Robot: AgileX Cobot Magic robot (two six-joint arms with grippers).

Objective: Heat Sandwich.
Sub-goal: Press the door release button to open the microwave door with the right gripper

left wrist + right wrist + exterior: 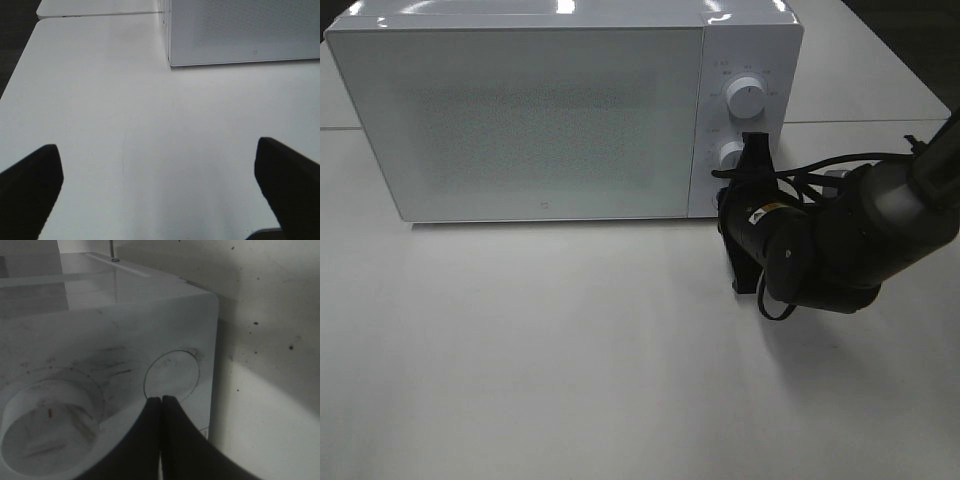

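Right tool (161, 400) is pinched closed and empty, its tips at, perhaps touching, the round button (172, 375) of the microwave (540, 110). Left tool (159, 187) is spread wide and empty above the desk (100, 100). The sandwich is out of sight.

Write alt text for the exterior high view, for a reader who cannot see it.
The black right arm's claw reaches to the bottom of a white microwave's control panel, just below the lower knob of two round ones. The microwave's door is closed, and it stands at the back of a white table.
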